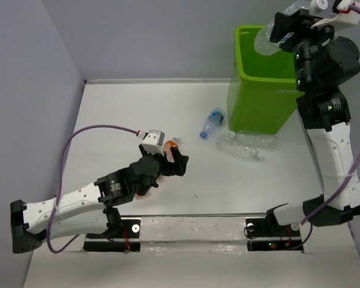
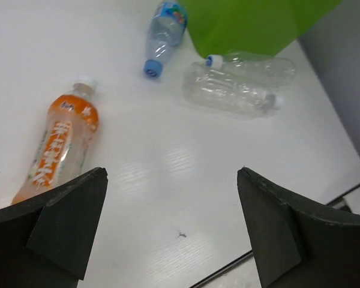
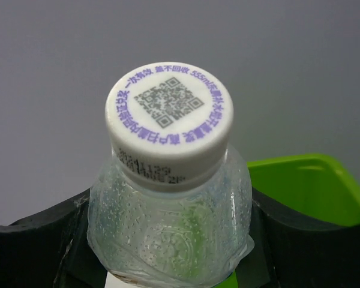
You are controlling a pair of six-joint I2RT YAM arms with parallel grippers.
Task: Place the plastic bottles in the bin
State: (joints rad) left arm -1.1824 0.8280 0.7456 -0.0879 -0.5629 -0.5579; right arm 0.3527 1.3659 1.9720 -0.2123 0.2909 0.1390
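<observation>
The right pincer [image 1: 282, 30] is closed on a clear bottle [image 3: 168, 204] with a white cap and holds it high. Seen from the top, the bottle appears to hang over the opening of the green bin [image 1: 258, 90], so I judge that the drop only needs the jaws to part.

The left pincer [image 2: 171, 198] is open, well above the bench [image 1: 108, 132]. In its wrist view an orange bottle [image 2: 60, 141] lies on the left-finger side, with its long axis running away and its cap at the far end. The left arm is the nearer one to it.

A blue-label bottle [image 2: 162, 36] and two clear bottles [image 2: 240, 87] that touch each other lie near the foot of the bin. Nothing blocks the way.
</observation>
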